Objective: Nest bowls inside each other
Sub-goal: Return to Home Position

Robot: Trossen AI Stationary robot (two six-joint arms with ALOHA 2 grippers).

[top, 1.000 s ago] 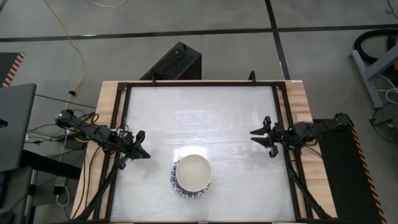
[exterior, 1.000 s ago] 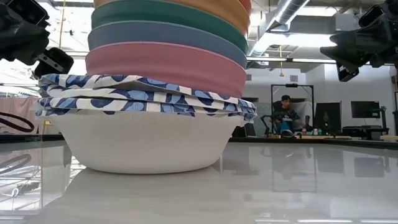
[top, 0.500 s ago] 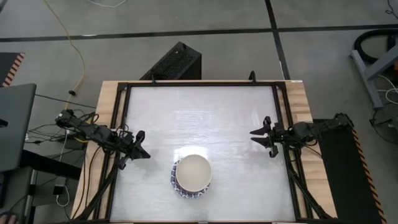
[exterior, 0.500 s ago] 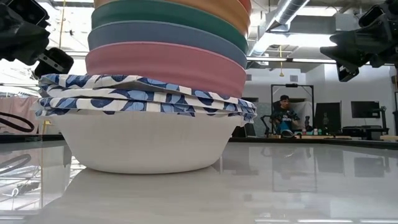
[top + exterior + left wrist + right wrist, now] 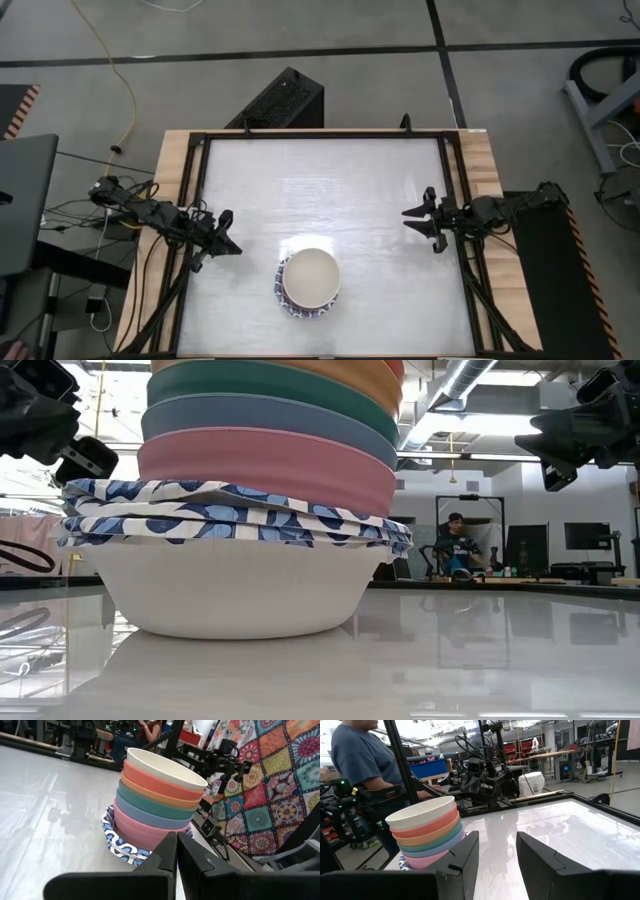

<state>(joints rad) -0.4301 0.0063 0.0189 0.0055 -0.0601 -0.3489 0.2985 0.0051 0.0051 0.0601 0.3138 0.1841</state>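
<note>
Nothing shifts in the last second: the bowls sit nested, job done, with the left gripper pinched narrow and empty and the right gripper part open, both parked well apart.

no readable text, no labels, no brands, no numbers

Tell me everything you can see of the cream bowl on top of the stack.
The cream bowl is plain, round and empty. It sits upright, nested in a coral bowl, topping the stack on the white table, midway between the arms. Only that bowl touches it; the left gripper and right gripper hang well apart.
</note>
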